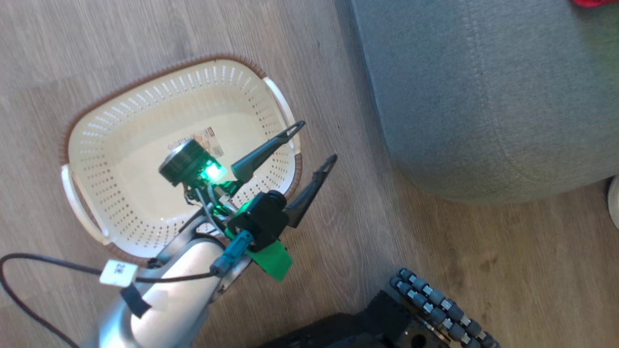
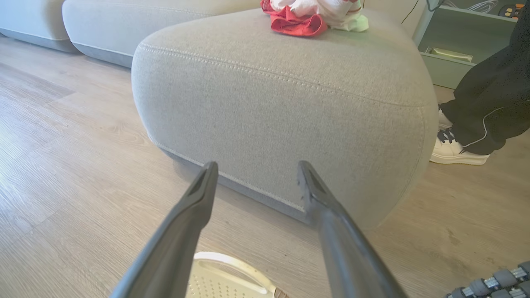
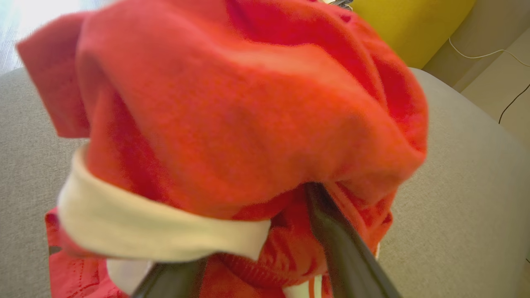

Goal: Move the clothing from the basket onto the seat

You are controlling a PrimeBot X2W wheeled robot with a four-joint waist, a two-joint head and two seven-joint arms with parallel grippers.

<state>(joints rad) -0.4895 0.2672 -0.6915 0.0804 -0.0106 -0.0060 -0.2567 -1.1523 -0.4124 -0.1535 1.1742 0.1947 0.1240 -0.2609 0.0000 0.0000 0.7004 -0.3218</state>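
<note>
The cream basket [image 1: 145, 96] sits on the wood floor, holding nothing but the paper label on its base. My left gripper [image 1: 317, 140] hangs open over the basket's right rim and holds nothing; in the left wrist view its fingers [image 2: 256, 165] point at the side of the grey seat [image 2: 290, 116]. Red and white clothing [image 2: 306, 16] lies bunched on top of the seat. Close in the right wrist view, a red garment with a white band [image 3: 232, 103] drapes over the tips of my right gripper [image 3: 252, 223], whose fingers stand apart above the seat [image 3: 455, 186].
A person's dark trouser leg [image 2: 488, 95] and white shoe [image 2: 455, 151] stand by the seat's right end. A teal shelf [image 2: 455, 54] is behind them. My wheeled base [image 1: 435, 299] is at the bottom of the head view. A yellow cushion [image 3: 405, 25] lies beyond the seat.
</note>
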